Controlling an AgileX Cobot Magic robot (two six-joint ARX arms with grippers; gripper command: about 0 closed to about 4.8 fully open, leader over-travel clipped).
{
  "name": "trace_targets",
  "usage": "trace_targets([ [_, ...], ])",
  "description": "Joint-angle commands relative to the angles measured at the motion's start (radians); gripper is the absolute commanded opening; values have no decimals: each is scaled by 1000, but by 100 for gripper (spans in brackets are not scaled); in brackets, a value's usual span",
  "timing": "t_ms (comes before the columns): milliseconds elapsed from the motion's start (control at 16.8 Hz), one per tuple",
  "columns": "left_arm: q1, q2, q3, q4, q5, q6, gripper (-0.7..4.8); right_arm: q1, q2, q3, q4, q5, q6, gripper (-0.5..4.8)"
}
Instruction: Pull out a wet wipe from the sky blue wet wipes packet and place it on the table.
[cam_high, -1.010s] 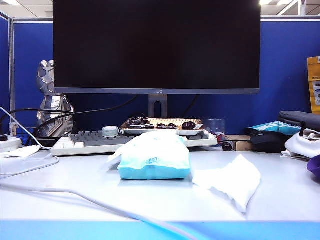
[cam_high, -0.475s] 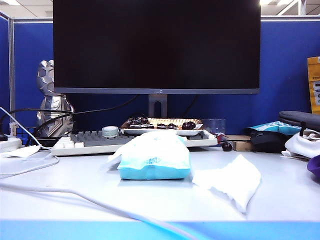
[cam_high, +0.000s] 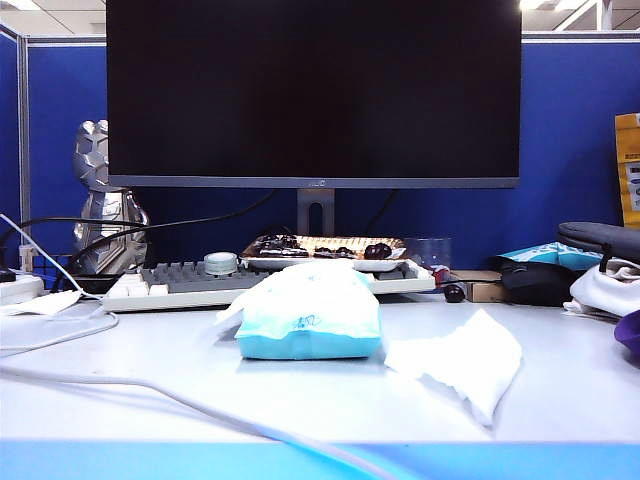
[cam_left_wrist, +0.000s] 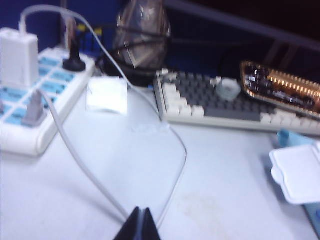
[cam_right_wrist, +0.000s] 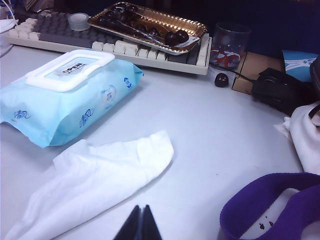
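one thin white wet wipe (cam_right_wrist: 95, 180) lies unmoved on the pale grey table (cam_high: 330, 400) beside the sky blue wet wipes packet (cam_high: 308, 312), task not yet complete, left gripper (cam_left_wrist: 140, 225) and right gripper (cam_right_wrist: 140, 223) both clenched, empty.

Blue partition (cam_high: 570, 130) (dark monitor (cam_high: 312, 90) ahead)

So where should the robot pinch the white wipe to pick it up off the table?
Probably at the raised, crumpled end of the wet wipe nearest the sky blue wet wipes packet, coming straight down from above. The rest lies flat on the table, leaving little to pinch. Both the right gripper and left gripper are shut, holding nothing.
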Motion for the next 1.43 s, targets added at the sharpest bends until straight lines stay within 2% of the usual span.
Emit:
trace_targets([
  [59, 0, -3, -1, -65, 11, 1, 0, 0, 0, 3, -5, -5, 3, 0],
  [416, 0, -3, -1, -64, 11, 1, 0, -3, 0, 3, -5, -6, 3, 0],
  [594, 0, -3, -1, -64, 11, 1, 0, -54, 0, 3, -5, -9, 3, 0],
  [1248, 1, -3, -1, -64, 11, 1, 0, -491, 0, 3, -4, -8, 3, 0],
  [1426, 1, -3, -1, -64, 11, 1, 0, -517, 0, 3, -4, 2, 3, 0],
])
